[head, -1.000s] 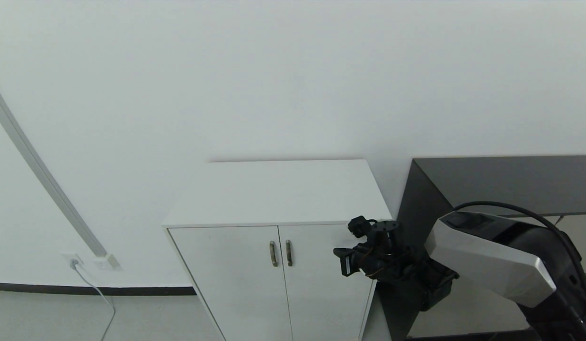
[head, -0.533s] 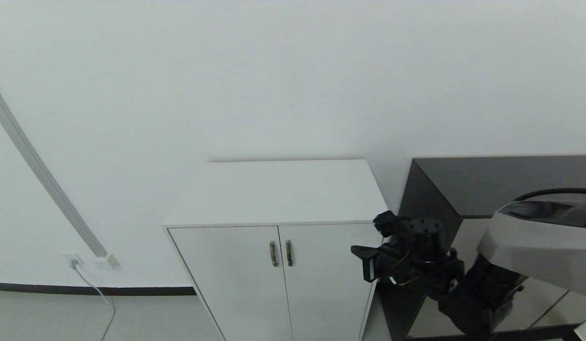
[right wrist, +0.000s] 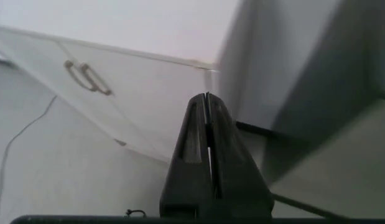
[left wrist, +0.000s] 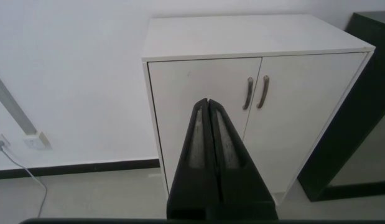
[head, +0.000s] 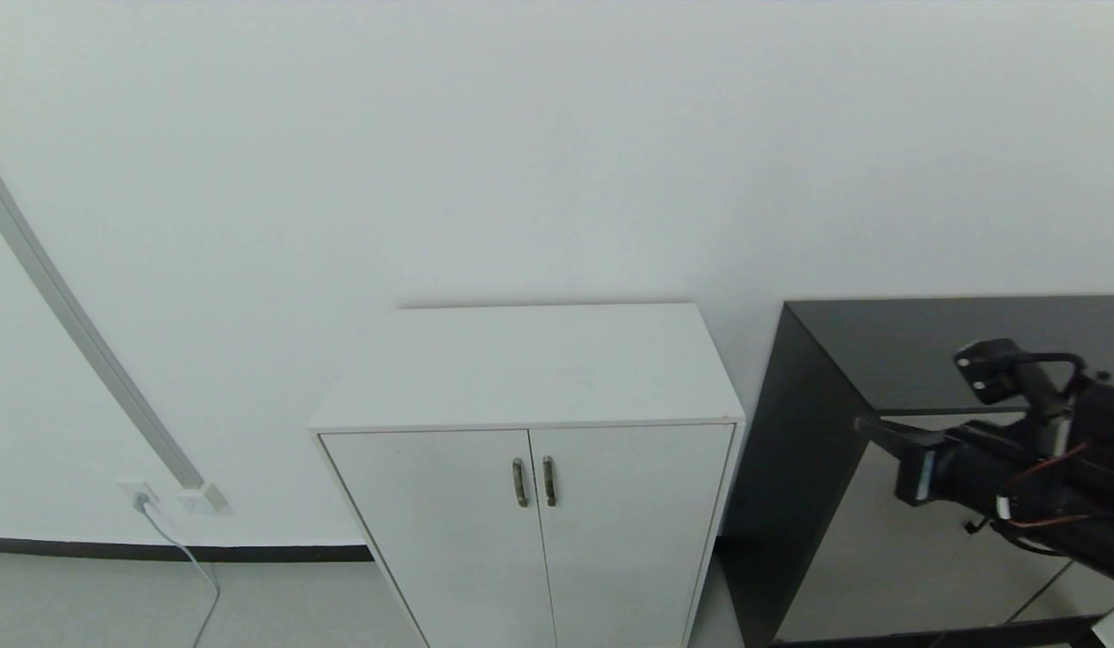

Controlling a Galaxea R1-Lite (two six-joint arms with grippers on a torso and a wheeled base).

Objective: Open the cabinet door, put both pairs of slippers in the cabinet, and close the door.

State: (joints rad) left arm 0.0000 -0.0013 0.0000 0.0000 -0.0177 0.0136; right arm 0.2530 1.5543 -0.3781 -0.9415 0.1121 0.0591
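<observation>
White wall (head: 557,135) behind. Head view: white two-door cabinet (head: 530,369) against it, doors shut, metal handles (head: 519,481) at centre; right gripper (head: 910,468) off to its right, before black cabinet (head: 881,342). L wrist: left gripper (left wrist: 208,106) clenched, empty — facing cabinet. R wrist: fingers (right wrist: 195,134) pressed together — nothing held.

White two-door cabinet (head: 530,364) upright against the wall (head: 557,153), both doors (head: 431,522) shut, two metal handles (head: 519,482) side by side
</observation>
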